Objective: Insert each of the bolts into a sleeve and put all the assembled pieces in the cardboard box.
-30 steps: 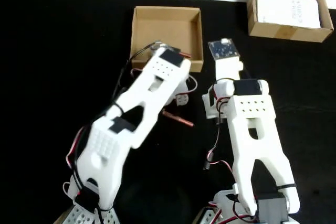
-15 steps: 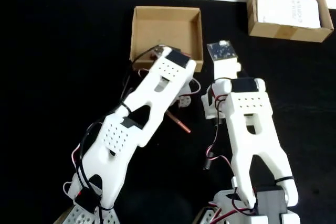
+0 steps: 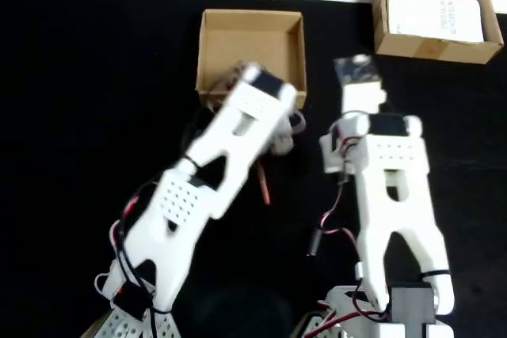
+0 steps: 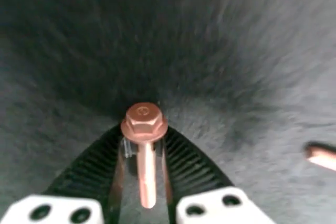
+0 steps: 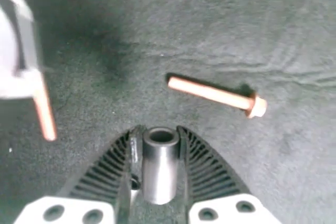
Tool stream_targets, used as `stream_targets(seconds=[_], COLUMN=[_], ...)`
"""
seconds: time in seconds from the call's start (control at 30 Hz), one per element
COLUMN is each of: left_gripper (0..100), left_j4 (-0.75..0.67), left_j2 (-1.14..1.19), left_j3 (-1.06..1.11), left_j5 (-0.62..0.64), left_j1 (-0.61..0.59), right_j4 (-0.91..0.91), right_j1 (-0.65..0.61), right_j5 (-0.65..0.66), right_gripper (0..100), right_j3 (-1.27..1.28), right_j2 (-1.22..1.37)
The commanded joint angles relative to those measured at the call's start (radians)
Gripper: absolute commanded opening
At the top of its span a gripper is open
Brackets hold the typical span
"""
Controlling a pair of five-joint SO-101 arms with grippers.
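My left gripper (image 4: 144, 132) is shut on a copper bolt (image 4: 144, 124), hex head past the fingertips. In the high view this bolt (image 3: 264, 184) hangs under the left arm (image 3: 238, 128), just in front of the open cardboard box (image 3: 252, 37). My right gripper (image 5: 160, 135) is shut on a dark grey sleeve (image 5: 159, 163), its open end facing outward. A second copper bolt (image 5: 215, 95) lies loose on the black cloth just beyond the sleeve. The left arm's bolt (image 5: 44, 111) also hangs at the side of the right wrist view. The right arm (image 3: 388, 172) stands right of the left one.
A second cardboard box (image 3: 436, 21) holding white paper sits at the back right. Black cloth (image 3: 95, 116) covers the table. Loose cables (image 3: 329, 223) hang between the two arms.
The left arm has closed its gripper on the bolt, turning it from slanted across the cloth to pointing toward the front. The right arm has shifted a little to the right.
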Motion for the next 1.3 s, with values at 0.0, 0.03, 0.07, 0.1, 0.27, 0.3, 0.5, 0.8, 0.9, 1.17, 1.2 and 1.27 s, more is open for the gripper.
stream_targets(seconds=[0.0,0.03,0.07,0.1,0.27,0.3,0.5,0.8,0.9,1.17,1.2,1.27], left_gripper=[1,1,1,1,1,1,1,1,1,1,1,1], left_j4=[0.026,0.028,0.034,0.035,0.035,0.035,0.038,0.04,0.04,-0.169,-0.236,-0.382], left_j2=[-0.019,-0.021,-0.021,-0.025,-0.128,-0.157,-0.323,-0.759,-0.992,-1.465,-1.483,-1.506], left_j3=[-0.142,-0.177,-0.213,-0.249,-0.361,-0.369,-0.367,-0.254,-0.013,0.633,0.697,0.812], left_j5=[-0.069,-0.107,-0.141,-0.173,-0.45,-0.526,-0.799,-0.798,-0.798,-0.798,-0.798,-0.76], left_j1=[-0.051,-0.058,-0.064,-0.068,-0.062,-0.059,-0.074,-0.163,-0.154,-0.133,-0.133,-0.133], right_j4=[0.033,0.036,0.051,0.071,0.156,0.171,0.18,0.133,0.048,-0.401,-0.472,-0.616], right_j1=[0.042,0.048,0.051,0.051,0.024,0.012,-0.114,-0.203,-0.203,-0.205,-0.206,-0.229], right_j5=[0.002,0.002,0.002,0.002,0.014,0.049,0.209,0.094,0.064,0.021,-0.018,-0.109], right_gripper=[0.8,0.8,0.8,0.8,0.8,0.8,0.7,0.7,0.7,0.7,0.7,0.7], right_j3=[-0.088,-0.097,-0.108,-0.125,-0.228,-0.246,-0.246,0.036,0.176,0.59,0.639,0.739], right_j2=[-0.01,-0.012,-0.012,-0.012,-0.024,-0.042,-0.265,-0.602,-0.723,-0.977,-1.009,-1.072])
